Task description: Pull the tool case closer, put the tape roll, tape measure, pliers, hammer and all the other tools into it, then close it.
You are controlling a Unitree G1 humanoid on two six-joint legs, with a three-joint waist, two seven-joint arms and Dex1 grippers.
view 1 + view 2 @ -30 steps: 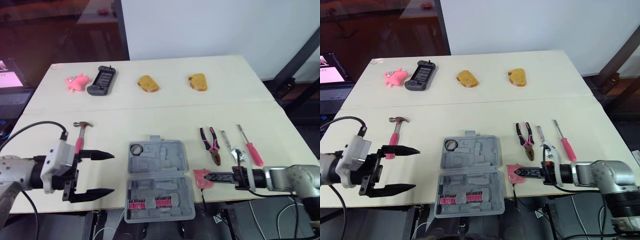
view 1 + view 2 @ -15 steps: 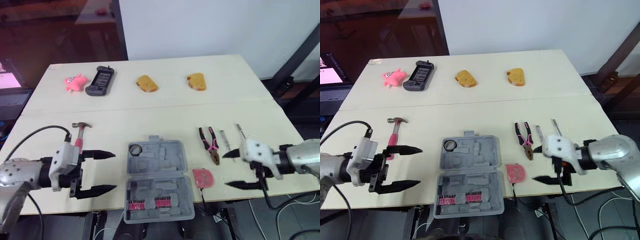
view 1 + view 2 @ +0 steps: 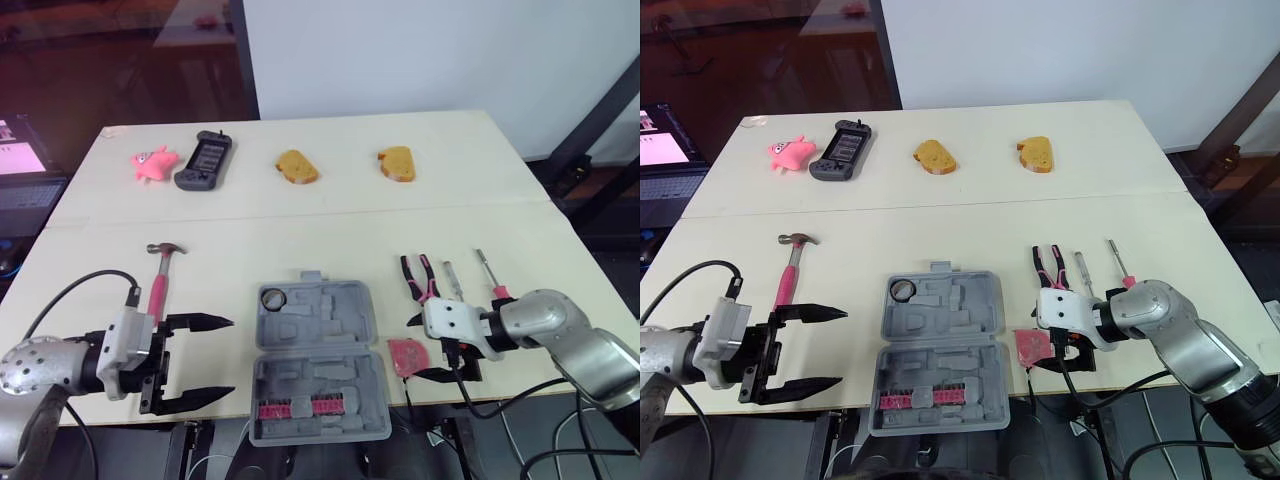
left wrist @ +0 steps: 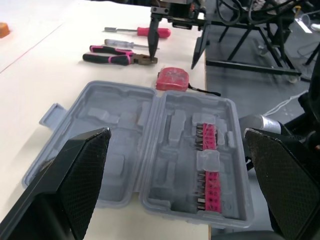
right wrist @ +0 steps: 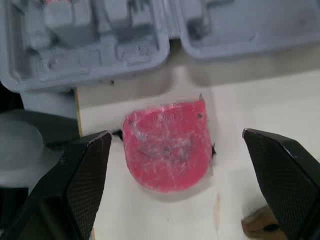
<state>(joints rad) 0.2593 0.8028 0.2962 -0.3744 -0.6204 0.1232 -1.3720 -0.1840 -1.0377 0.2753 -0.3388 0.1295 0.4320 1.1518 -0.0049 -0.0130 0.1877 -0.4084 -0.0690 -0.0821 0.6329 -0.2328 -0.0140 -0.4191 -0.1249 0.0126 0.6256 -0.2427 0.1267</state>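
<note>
The gray tool case lies open and flat near the front edge of the table, between the 2 arms. The tape roll sits in a corner of the half that is farther from the robot. A row of pink bits sits in the near half.

The left gripper hangs just left of the case with its 2 fingers spread wide, holding nothing. The hammer with the pink handle lies on the table behind this gripper.

The right gripper is low at the right side of the case, and its fingers are spread wide too. The red tape measure lies on the table in front of the gap between them, and they do not touch it. It is just beside the case.

The pliers, a thin silver tool and a screwdriver with a red handle lie side by side to the right, past the tape measure.

At the far side of the table are a pink toy, a dark game pad and 2 brown bread shapes
</note>
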